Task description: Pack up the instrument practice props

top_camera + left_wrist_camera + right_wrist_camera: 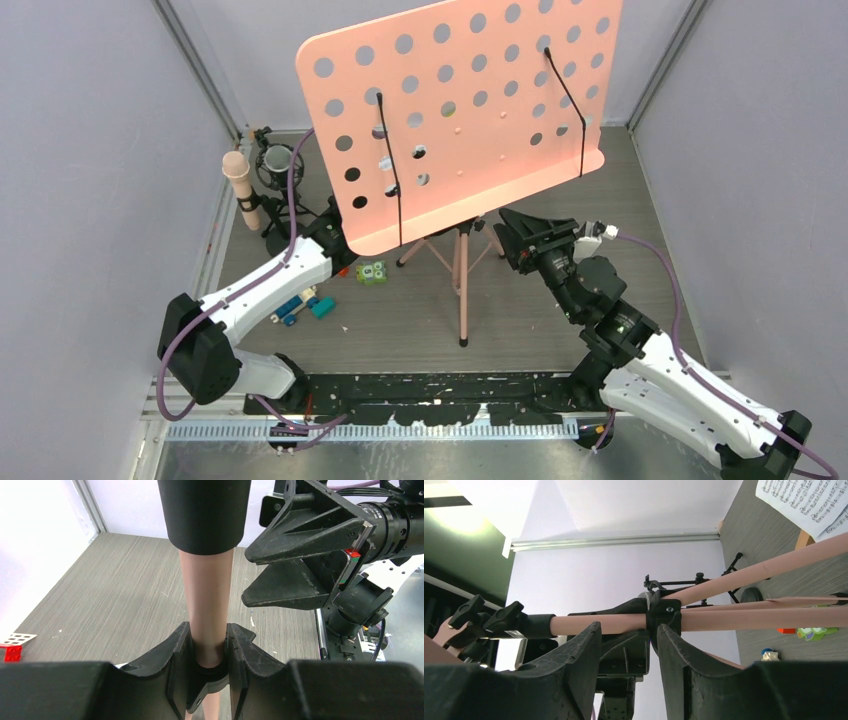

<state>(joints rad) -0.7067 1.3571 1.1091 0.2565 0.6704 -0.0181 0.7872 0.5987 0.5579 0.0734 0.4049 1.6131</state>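
The left fingers (184, 642) are clamped on the pole (206, 595) of the pink music stand (460, 280) at its black collar (210, 672). The right fingers (586, 650) gape just beside it, holding nothing. Standing mid-way across the desk (540, 320), the stand looks light, stiff and top-heavy, and is best gripped on the tube. Its perforated panel (460, 110) hides the grip from above. The sheet music (809, 505) is cut off at a corner. The microphone (240, 185) stands upright at far left.
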